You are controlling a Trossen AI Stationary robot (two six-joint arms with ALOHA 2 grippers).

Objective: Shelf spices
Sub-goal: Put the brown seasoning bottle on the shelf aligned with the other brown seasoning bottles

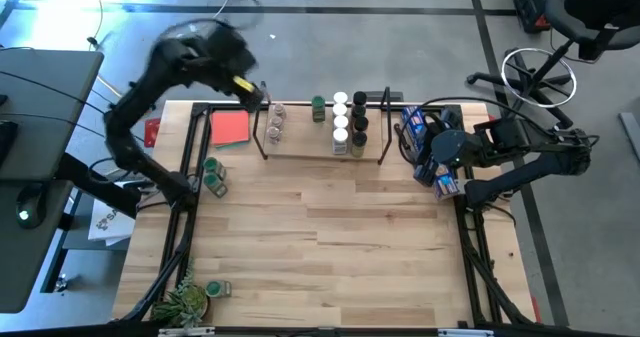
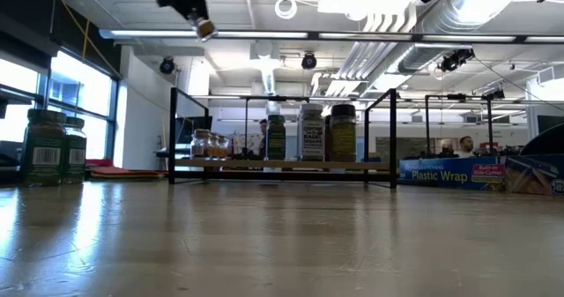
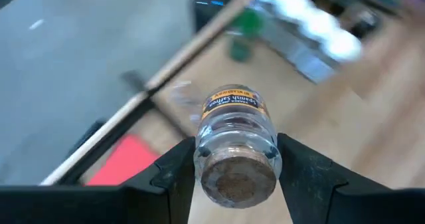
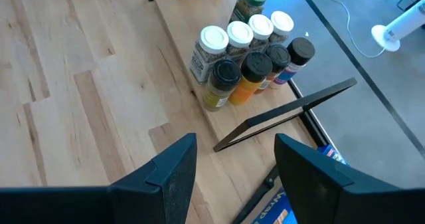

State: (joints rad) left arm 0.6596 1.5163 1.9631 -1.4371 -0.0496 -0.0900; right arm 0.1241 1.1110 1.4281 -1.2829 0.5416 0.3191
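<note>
Two left fingers around jar

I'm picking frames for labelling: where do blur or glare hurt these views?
High view: left arm motion-smeared. Left wrist view: held jar sharp, background streaked. Low view: ceiling lights glare. Right wrist view: crisp on the shelf's jars.

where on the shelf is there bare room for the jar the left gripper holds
The left gripper holds a small clear jar over the shelf's left end. Free board: the stretch between the small clear jars on the left and the white-lid row, in front of the green-lid jar. The right part, with white and black lids, is crowded.
</note>
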